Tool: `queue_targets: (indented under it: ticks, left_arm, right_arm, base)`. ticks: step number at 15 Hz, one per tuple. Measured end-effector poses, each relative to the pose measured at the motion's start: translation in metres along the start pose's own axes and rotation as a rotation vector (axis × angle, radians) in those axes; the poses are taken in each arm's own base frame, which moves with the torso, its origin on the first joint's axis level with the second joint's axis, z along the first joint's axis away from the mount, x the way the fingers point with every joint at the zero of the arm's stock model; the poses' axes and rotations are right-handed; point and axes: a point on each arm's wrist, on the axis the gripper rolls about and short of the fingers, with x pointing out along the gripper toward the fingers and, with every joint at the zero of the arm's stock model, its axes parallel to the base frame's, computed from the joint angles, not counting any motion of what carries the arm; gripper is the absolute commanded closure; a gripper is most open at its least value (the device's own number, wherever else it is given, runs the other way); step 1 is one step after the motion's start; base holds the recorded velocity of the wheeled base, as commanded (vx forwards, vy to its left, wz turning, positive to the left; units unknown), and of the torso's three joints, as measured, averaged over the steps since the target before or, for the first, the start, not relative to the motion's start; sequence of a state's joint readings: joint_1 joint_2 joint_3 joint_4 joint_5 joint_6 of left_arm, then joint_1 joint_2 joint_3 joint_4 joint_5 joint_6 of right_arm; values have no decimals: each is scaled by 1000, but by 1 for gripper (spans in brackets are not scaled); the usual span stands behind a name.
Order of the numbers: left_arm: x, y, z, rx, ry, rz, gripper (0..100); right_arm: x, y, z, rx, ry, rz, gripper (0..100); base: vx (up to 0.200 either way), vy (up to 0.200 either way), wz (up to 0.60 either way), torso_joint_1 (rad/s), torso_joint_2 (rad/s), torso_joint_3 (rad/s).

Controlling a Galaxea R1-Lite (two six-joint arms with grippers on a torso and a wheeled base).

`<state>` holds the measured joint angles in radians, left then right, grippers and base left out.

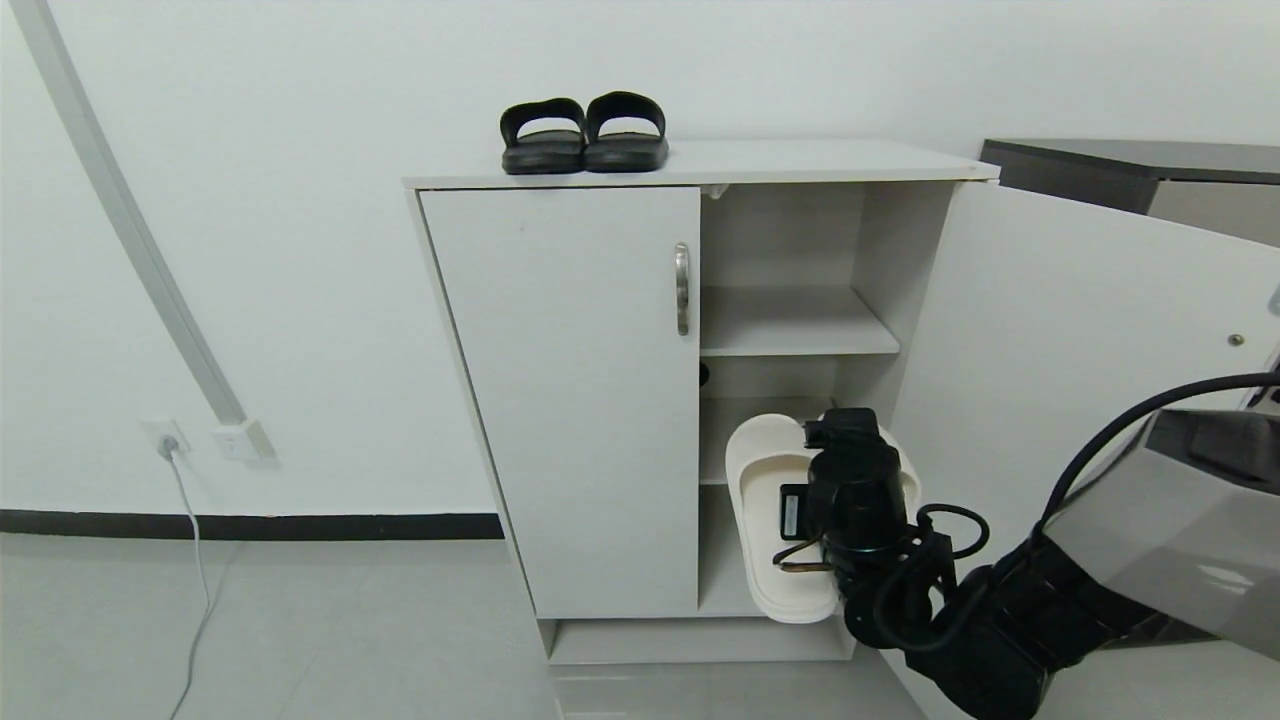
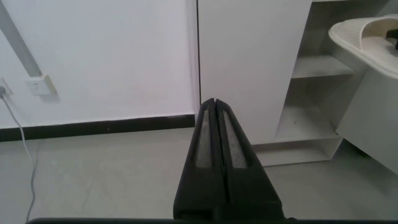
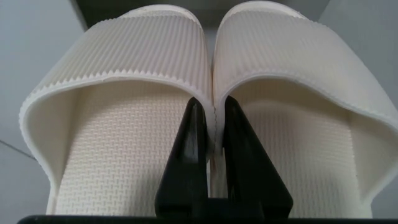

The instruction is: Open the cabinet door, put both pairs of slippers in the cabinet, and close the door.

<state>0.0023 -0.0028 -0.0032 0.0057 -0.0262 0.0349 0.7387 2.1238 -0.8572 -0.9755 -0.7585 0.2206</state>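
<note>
– Lower right of centre, my right gripper (image 3: 214, 107) pinches both white slippers (image 1: 757, 490) by the straps, before the open cabinet (image 1: 560, 400).
– Risk?
– Thin grip; a sole clipping the shelf (image 1: 765, 408) could pull one free.

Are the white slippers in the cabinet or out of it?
Out. The right gripper holds the white slippers before the open side of the cabinet, clear of its shelves.

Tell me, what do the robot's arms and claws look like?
The right arm is black near the wrist, with a shiny grey shell higher up and looping black cables. The left gripper and right gripper have long, narrow black fingers.
</note>
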Motion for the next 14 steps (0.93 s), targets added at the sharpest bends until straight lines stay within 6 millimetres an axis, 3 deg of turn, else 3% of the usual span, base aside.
queue_targets:
  ticks: [4, 8, 14]
  left_arm:
    - [0, 0, 0, 0, 0, 0, 100]
    - [0, 0, 0, -4, 0, 1, 100]
    - [0, 0, 0, -3, 1, 0, 100]
  right_arm:
    - [4, 1, -6, 4, 10, -3, 100]
    - [8, 3, -13, 14, 1, -2, 100]
    - [8, 18, -43, 5, 15, 107, 100]
  base:
    - [0, -200, 0, 1, 2, 4]
    - [0, 0, 0, 0, 0, 0]
    - [0, 0, 0, 0, 0, 0]
